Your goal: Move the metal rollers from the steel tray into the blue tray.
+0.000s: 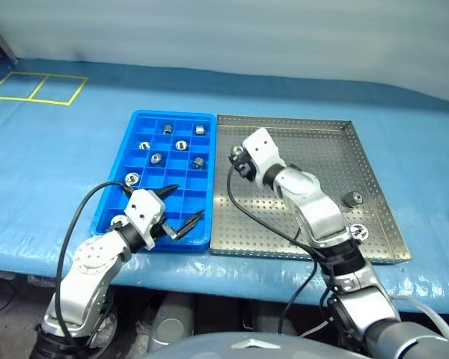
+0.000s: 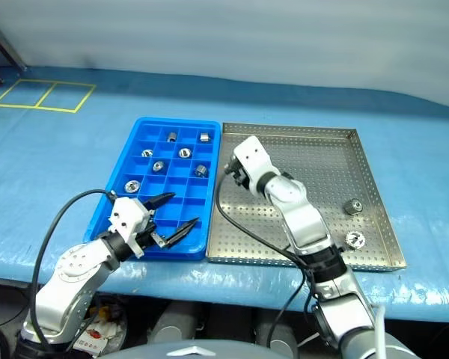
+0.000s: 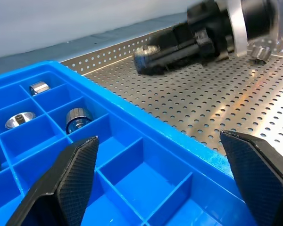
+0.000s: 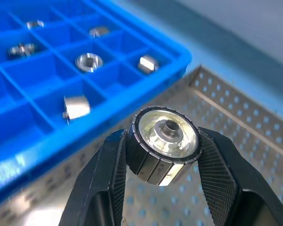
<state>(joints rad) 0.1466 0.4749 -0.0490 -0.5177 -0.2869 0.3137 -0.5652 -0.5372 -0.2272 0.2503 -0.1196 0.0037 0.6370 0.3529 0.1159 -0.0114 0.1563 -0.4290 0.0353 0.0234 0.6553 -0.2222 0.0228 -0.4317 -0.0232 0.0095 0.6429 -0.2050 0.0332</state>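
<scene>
My right gripper (image 1: 238, 161) is shut on a shiny ribbed metal roller (image 4: 165, 141) and hangs over the left part of the steel tray (image 1: 322, 149), close to the blue tray (image 1: 172, 114). Two more rollers lie in the steel tray near its right side, a dark one (image 1: 352, 199) and a flanged one (image 1: 358, 232). Several rollers sit in the blue tray's compartments, among them one (image 1: 198, 162) near its middle. Over the blue tray's near right corner my left gripper (image 1: 181, 206) stands open with nothing between its fingers.
Both trays rest side by side on a table covered in blue sheeting (image 1: 60, 164), near its front edge. Yellow tape squares (image 1: 37, 88) mark the far left. Black cables (image 1: 232, 202) loop from both wrists, the right one over the steel tray, the left one out to the left of the blue tray.
</scene>
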